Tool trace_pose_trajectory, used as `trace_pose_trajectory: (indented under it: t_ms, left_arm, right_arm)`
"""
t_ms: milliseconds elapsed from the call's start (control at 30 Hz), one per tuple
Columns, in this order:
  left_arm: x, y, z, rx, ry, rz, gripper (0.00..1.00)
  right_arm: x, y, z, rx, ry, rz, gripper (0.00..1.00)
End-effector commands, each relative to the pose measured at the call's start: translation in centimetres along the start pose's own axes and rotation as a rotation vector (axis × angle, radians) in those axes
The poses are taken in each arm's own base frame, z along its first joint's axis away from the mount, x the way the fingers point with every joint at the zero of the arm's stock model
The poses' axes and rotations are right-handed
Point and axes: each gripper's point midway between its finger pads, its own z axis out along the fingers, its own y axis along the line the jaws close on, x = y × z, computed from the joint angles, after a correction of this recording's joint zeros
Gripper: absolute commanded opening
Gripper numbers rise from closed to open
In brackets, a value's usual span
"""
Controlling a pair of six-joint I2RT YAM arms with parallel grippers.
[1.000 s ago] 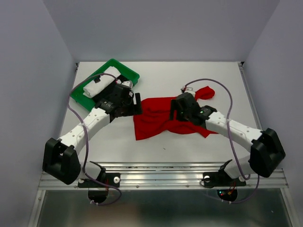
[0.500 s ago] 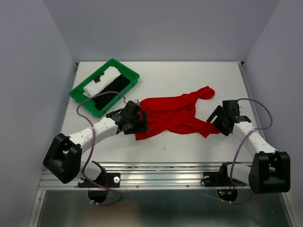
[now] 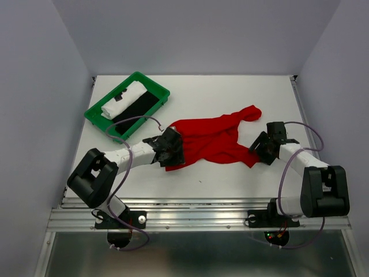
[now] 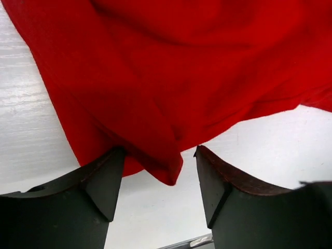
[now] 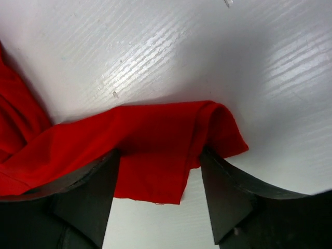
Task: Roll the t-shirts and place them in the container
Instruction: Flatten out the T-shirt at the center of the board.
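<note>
1. The red t-shirt [image 3: 207, 141] lies crumpled mid-counter [image 3: 230, 95], soft and creased. It has hardly shifted in the last second, but both arms have swung off it to its near corners.
2. Left gripper [image 4: 161, 171]: spread, with the near-left corner lying between its fingers.
3. Right gripper [image 5: 158, 171]: spread too, straddling the folded near-right corner.
4. White t-shirt [image 3: 124, 99] and black t-shirt [image 3: 136, 108] lie in the green tray [image 3: 94, 119], far left.

Bright, even light; soft, sharp-focused views
</note>
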Motion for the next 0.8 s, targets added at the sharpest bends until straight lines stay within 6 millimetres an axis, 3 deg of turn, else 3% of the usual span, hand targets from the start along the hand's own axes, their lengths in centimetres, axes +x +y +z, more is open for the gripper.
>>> trace_pose_trajectory:
  t_ms: [0,133,167,200,233,267,367,467,500,533,567,600,633,667,700,733,767]
  left_arm:
    - [-1.4,-0.7,0.4,-0.011,-0.049,0.002,0.60]
    - [-1.6,-0.1,0.9,-0.054,-0.049,0.013,0.25]
    - [-1.7,0.1,1.1,-0.070,-0.050,0.020,0.07]
    - [-1.9,0.1,1.1,-0.089,-0.042,0.036,0.00]
    - [-2.3,0.1,1.0,-0.099,-0.046,0.044,0.00]
    - [-2.7,0.0,0.8,-0.103,-0.051,0.056,0.00]
    - [-6.0,-1.3,-1.3,-0.091,-0.123,0.093,0.00]
    - [-11.7,-2.7,-5.1,-0.051,-0.240,0.105,0.00]
    - [-14.6,-4.1,-7.5,-0.012,-0.302,0.101,0.00]
    - [-18.0,-4.8,-10.5,0.022,-0.373,0.102,0.00]
    - [-18.1,-4.8,-10.5,0.019,-0.374,0.117,0.00]
    - [-21.3,-5.4,-13.7,0.064,-0.442,0.094,0.00]
    - [-24.4,-5.8,-17.2,0.109,-0.516,0.088,0.00]
    - [-24.4,-5.8,-17.2,0.109,-0.517,0.088,0.00]
    - [-27.0,-5.9,-20.9,0.149,-0.595,0.075,0.00]
    - [-27.9,-6.3,-22.8,0.184,-0.627,0.072,0.00]
    - [-28.5,-6.8,-24.6,0.232,-0.650,0.075,0.00]
  right_arm:
    - [-1.7,0.4,1.0,-0.014,-0.056,0.009,0.65]
    - [-2.2,0.5,1.6,-0.007,-0.069,0.005,0.43]
    - [-2.4,0.6,1.6,-0.007,-0.072,0.003,0.30]
    - [-2.4,0.7,1.7,-0.007,-0.070,-0.001,0.22]
    - [-2.6,0.8,1.6,-0.011,-0.072,-0.003,0.07]
    - [-3.0,0.9,1.5,-0.015,-0.079,0.004,0.01]
    - [-4.7,2.5,0.1,-0.063,-0.120,0.003,0.01]
    - [-8.4,4.5,-2.4,-0.112,-0.204,0.016,0.01]
    - [-10.4,6.0,-4.2,-0.142,-0.244,0.012,0.01]
    - [-11.6,6.3,-5.3,-0.143,-0.271,0.015,0.01]
    - [-13.0,7.4,-6.6,-0.173,-0.309,0.017,0.01]
    - [-15.3,8.9,-9.2,-0.208,-0.367,0.014,0.01]
    - [-16.5,9.1,-10.8,-0.209,-0.403,0.016,0.01]
    - [-17.7,10.0,-12.2,-0.237,-0.439,0.018,0.01]
    - [-18.6,10.2,-14.0,-0.241,-0.476,0.017,0.01]
    - [-20.4,11.4,-17.1,-0.284,-0.543,0.020,0.01]
    - [-21.1,11.7,-18.7,-0.296,-0.580,0.022,0.01]
